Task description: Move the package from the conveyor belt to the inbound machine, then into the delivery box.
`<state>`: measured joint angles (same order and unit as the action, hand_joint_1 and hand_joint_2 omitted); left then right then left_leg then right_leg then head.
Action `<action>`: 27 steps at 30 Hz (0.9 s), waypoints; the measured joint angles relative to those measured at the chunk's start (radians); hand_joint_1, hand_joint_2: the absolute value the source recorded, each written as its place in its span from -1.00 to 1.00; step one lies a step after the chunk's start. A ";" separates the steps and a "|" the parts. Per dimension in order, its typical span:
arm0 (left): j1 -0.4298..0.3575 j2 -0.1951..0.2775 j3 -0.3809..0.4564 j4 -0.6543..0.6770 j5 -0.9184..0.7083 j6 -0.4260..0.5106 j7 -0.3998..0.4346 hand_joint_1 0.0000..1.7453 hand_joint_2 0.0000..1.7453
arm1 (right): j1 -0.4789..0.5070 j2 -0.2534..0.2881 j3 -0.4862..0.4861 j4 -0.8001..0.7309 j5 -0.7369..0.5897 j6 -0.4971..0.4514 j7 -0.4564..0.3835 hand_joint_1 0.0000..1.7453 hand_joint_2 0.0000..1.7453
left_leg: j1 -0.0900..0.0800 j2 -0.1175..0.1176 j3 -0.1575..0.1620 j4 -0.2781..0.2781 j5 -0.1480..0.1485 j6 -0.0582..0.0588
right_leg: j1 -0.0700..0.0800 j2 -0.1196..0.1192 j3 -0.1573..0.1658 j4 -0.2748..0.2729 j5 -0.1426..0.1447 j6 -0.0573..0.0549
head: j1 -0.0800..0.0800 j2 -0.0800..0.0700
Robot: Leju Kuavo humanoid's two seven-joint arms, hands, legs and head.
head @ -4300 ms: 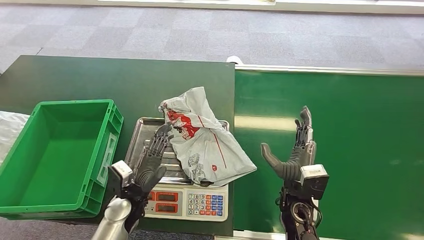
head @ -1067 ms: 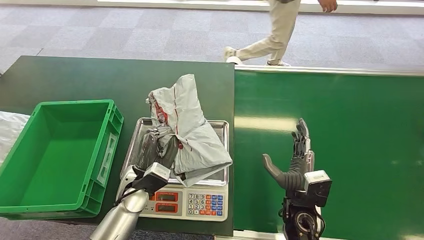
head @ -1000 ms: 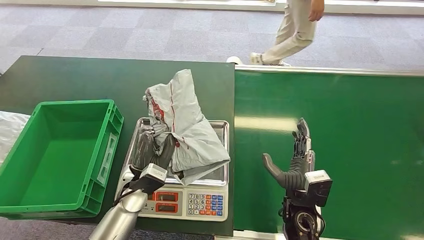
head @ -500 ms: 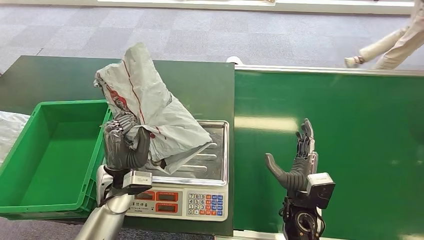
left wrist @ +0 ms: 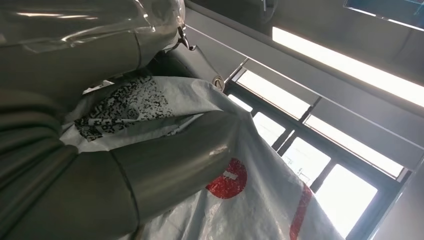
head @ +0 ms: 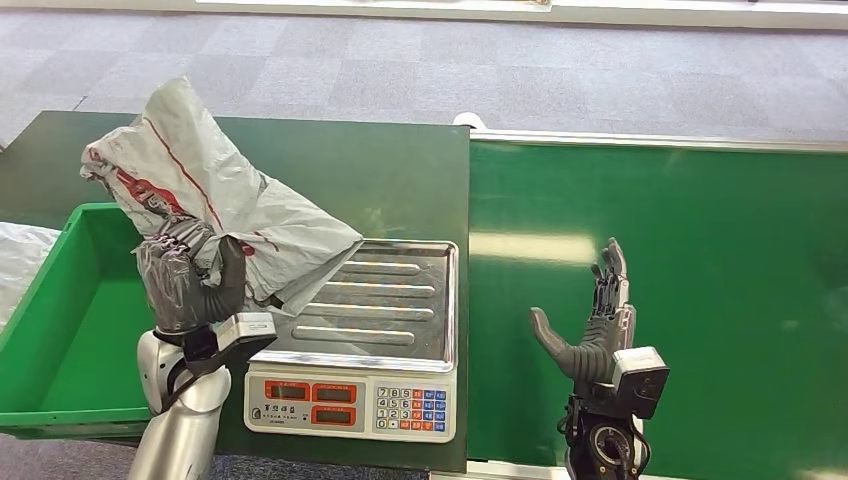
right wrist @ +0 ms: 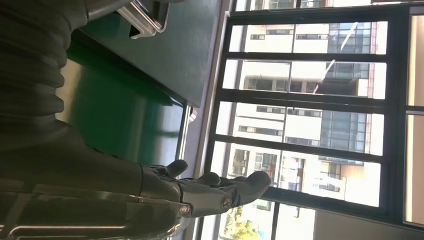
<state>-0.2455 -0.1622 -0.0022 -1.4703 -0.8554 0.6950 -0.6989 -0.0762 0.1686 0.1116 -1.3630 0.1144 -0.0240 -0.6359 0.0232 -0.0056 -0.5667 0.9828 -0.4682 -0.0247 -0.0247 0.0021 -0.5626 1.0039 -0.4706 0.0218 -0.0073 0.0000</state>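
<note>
head view: package (head: 215, 205) tilted up-left

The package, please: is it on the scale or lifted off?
Lifted off: the left hand holds the package above the green crate's rim.

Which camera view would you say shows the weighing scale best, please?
The head view: the weighing scale appears whole, with its bare steel pan, displays and keypad. The right wrist view catches a corner of the pan; the left wrist view shows the package instead.
</note>
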 joint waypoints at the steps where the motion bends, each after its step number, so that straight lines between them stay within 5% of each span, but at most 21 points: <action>1: 0.001 -0.003 0.007 -0.001 0.000 0.000 0.000 1.00 1.00 | 0.000 0.000 0.000 0.000 0.000 0.000 0.000 -1.00 1.00 | 0.000 0.000 0.000 0.000 0.000 0.000 | 0.000 0.000 0.000 0.000 0.000 0.000 | 0.000 0.000; 18: 0.013 -0.030 0.257 -0.004 -0.090 0.000 0.010 1.00 1.00 | -0.004 -0.003 0.000 0.001 0.004 0.000 0.007 -1.00 1.00 | 0.000 0.000 0.000 0.000 0.000 0.000 | 0.000 0.000 0.000 0.000 0.000 0.000 | 0.000 0.000; 27: 0.081 0.032 0.188 0.016 -0.217 -0.079 0.362 1.00 1.00 | 0.003 -0.002 -0.005 -0.001 0.029 0.021 0.030 -1.00 1.00 | 0.000 0.000 0.000 0.000 0.000 0.000 | 0.000 0.000 -0.001 0.000 0.000 0.000 | 0.000 0.000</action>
<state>-0.1650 -0.1299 0.1854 -1.4538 -1.0722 0.6163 -0.3372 -0.0735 0.1662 0.1070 -1.3640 0.1430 -0.0027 -0.6062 0.0232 -0.0054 -0.5669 0.9827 -0.4682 -0.0247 -0.0247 0.0021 -0.5636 1.0040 -0.4708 0.0217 -0.0074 0.0000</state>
